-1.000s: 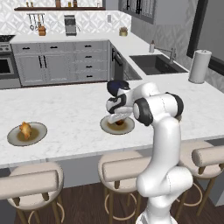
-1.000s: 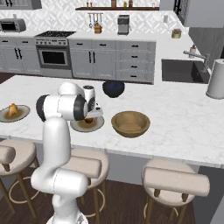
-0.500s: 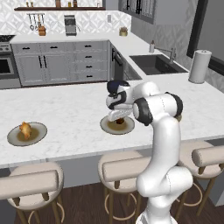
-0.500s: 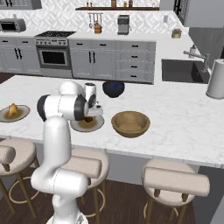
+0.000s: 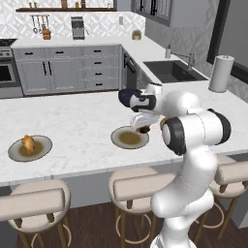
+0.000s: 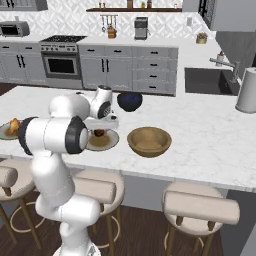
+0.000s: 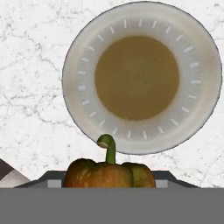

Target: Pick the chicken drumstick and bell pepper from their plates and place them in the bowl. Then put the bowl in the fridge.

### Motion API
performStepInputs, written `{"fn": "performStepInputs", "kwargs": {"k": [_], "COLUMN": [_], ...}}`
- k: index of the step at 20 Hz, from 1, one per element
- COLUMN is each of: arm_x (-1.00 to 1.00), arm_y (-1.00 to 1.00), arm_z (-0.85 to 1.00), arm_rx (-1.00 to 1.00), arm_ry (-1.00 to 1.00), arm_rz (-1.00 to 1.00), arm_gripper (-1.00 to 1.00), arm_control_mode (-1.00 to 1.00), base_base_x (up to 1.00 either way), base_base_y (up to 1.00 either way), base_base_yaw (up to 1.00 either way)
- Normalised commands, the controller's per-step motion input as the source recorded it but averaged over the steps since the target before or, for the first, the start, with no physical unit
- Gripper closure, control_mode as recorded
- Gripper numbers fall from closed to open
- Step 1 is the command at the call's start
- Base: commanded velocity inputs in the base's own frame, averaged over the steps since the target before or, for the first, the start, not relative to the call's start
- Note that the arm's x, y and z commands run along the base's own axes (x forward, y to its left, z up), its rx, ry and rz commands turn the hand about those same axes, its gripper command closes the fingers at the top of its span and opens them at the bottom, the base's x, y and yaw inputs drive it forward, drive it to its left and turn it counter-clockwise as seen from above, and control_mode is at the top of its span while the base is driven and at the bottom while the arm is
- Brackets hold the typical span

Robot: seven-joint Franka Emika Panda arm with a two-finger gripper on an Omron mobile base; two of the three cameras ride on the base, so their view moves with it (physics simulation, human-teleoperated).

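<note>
**Pepper held above its plate**

Jaws are closed on the bell pepper [image 7: 110, 173], which sits in the gripper [image 5: 142, 127] with its curled green stem pointing up in the hand view. Pepper hangs above the near plate [image 7: 78, 61], lifted off it; the plate's brownish centre is bare. Wooden bowl [image 6: 149, 141] stands on the white marble counter [image 6: 210, 140], just right of that plate [image 6: 107, 142]. Chicken drumstick [image 5: 28, 143] lies on the second plate [image 5: 42, 151], well to the left. Dark blue bowl [image 6: 130, 101] sits farther back.
</note>
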Motion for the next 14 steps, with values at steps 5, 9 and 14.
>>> {"fn": "performStepInputs", "kwargs": {"k": [5,9,14], "arm_x": [-0.6,-0.34,-0.19], "arm_y": [-0.61,-0.65,-0.78], "arm_z": [0.87,0.7,0.31], "arm_rx": [-0.09,-0.24,-0.08], "arm_ry": [-0.06,0.0,0.0], "arm_rz": [-0.04,-0.12,-0.09], "arm_gripper": [1.0,1.0,1.0], "arm_control_mode": [-1.0,-1.0,-1.0], "base_base_x": [0.0,0.0,0.0], "base_base_y": [0.0,0.0,0.0], "base_base_yaw": [0.0,0.0,0.0]}}
